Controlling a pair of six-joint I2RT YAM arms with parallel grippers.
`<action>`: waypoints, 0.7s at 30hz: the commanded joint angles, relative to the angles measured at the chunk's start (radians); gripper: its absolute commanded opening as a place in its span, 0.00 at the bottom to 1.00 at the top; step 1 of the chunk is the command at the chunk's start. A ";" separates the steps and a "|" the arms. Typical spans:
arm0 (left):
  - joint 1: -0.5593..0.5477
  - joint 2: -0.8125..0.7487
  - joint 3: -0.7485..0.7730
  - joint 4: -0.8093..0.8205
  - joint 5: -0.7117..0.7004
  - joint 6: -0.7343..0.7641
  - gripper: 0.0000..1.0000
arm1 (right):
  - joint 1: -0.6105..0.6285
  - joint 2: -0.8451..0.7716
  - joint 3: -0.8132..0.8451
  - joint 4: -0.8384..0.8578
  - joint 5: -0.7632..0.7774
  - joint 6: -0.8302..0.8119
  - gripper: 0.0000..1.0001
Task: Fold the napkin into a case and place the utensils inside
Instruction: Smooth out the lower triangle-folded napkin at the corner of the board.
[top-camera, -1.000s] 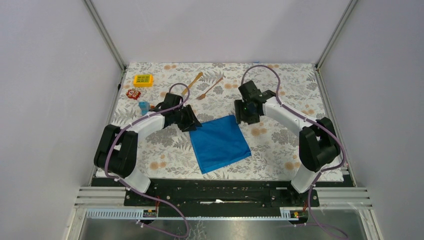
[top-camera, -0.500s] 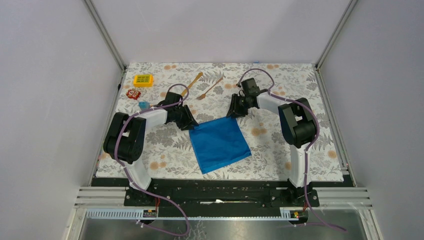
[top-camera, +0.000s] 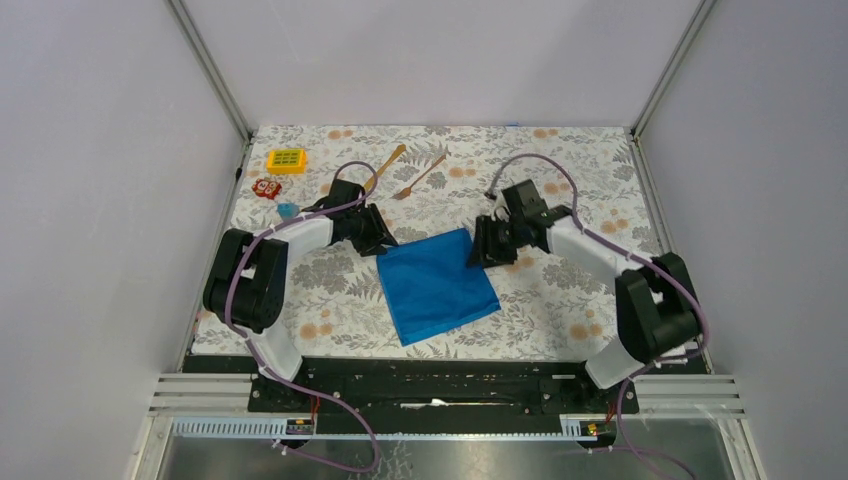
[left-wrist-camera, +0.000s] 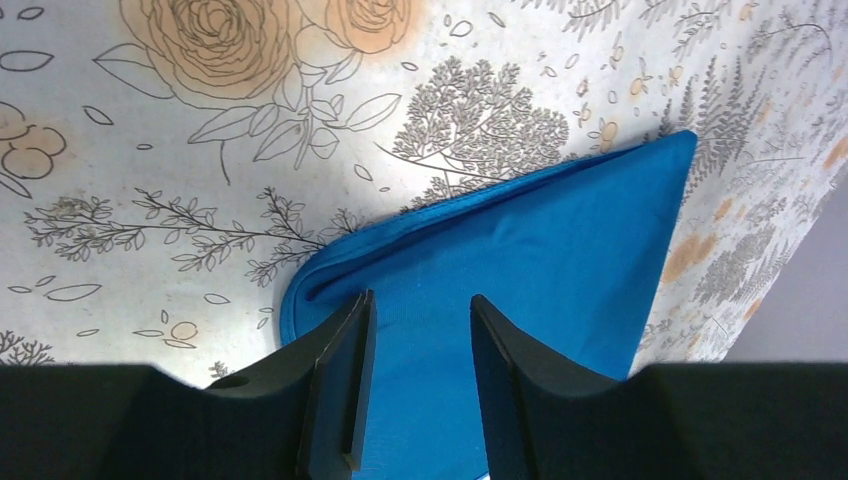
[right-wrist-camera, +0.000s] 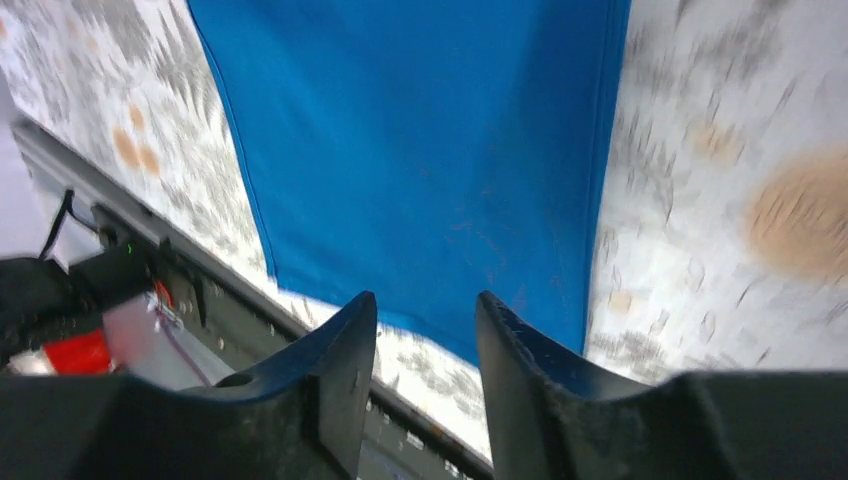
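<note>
2 utensils beyond the napkin appear only from above; wrist views show left gripper and, blurrily, right gripper seemingly half-open over it.

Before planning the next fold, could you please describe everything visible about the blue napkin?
The napkin is a plain royal-blue soft cloth, roughly square, lying flat and skewed on the floral table cover. One edge looks layered, as if doubled over. The left tool is poised open at its far-left corner, the right tool open at its far-right corner; contact is unclear.
</note>
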 joint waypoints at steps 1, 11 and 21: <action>0.003 -0.074 -0.002 0.008 0.022 0.009 0.46 | 0.006 -0.107 -0.217 0.040 -0.092 0.067 0.41; 0.003 -0.246 -0.040 -0.046 0.062 0.034 0.53 | 0.006 -0.133 -0.388 0.024 0.158 0.102 0.19; 0.003 -0.423 -0.050 -0.158 0.021 0.086 0.58 | 0.088 -0.255 -0.164 -0.212 0.413 0.030 0.40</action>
